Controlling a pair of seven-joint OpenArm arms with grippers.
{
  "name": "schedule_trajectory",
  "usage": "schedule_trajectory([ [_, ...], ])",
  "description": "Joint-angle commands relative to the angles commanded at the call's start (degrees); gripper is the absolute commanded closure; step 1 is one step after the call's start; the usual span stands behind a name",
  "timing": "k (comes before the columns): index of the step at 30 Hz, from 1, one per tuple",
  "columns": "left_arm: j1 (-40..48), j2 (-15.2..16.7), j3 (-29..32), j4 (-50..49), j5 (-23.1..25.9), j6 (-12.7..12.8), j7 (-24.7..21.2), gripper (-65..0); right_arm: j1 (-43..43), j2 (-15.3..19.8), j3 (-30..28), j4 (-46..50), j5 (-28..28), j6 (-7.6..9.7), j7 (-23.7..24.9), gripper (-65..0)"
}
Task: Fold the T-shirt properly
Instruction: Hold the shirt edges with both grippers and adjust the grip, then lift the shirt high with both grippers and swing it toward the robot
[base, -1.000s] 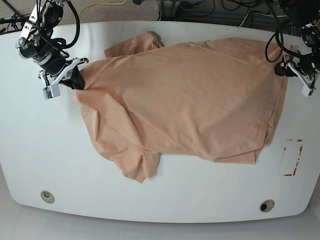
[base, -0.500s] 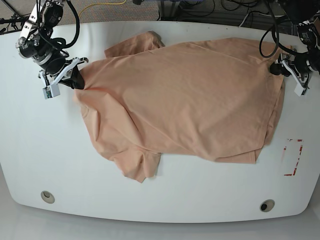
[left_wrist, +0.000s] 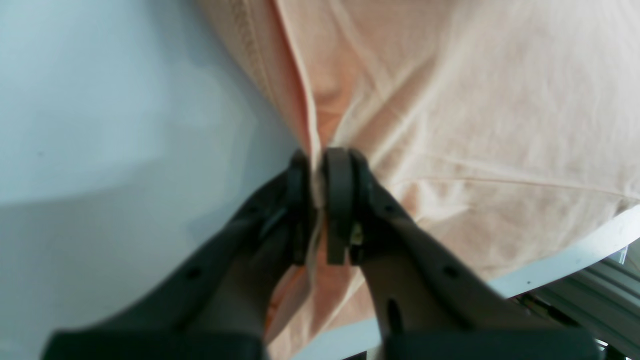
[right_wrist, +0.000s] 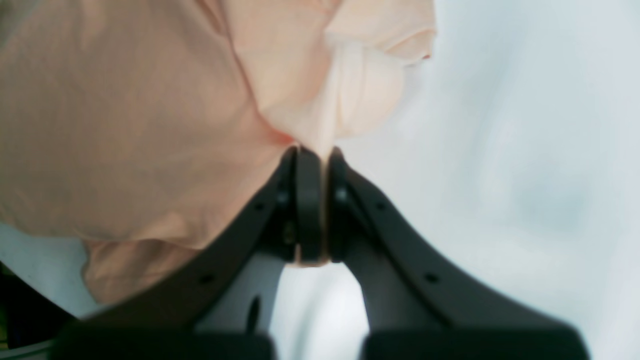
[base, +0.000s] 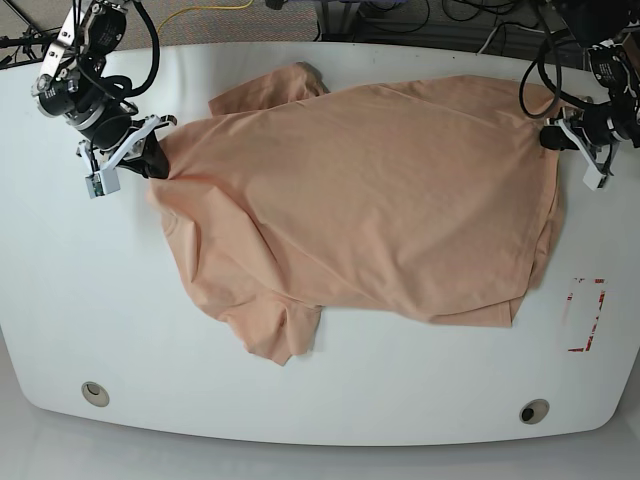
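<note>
Both of your grippers were clamped on the T-shirt (base: 370, 200), which lay spread and rumpled across the white table (base: 80, 300). Your left gripper (left_wrist: 320, 165) had its jaws closed on a fold at the shirt's edge, at the base view's right side. Your right gripper (right_wrist: 315, 152) pinched a bunched edge at that view's left.
</note>
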Motion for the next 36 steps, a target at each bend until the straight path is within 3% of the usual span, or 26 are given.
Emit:
schedule_trajectory([
  [9,-0.4,0.2,0.1,17.6,0.2,0.0,-2.1,-2.2,-0.3,0.1,4.7,4.6,0.0,-0.18,0.0,0.0],
  [14,-5.3,0.8,0.4,24.5,0.1,0.0,0.2,-2.2,1.8,0.5,4.7,4.4,-0.3,-0.26,0.0,0.0],
  [19,-12.5,5.0,-1.2,28.1,0.0,0.0,1.2,-2.2,4.8,3.3,4.2,4.0,-0.4,-0.26,0.0,0.0],
  [25,-18.6,5.7,0.4,29.2,0.0,0.0,1.2,-2.2,10.5,4.9,2.3,1.6,-0.4,-0.35,-0.1,0.0],
  [36,-32.9,8.0,1.6,26.6,0.1,0.0,1.2,-2.5,23.5,11.8,-1.8,-9.1,-0.4,-0.35,-0.1,0.0],
])
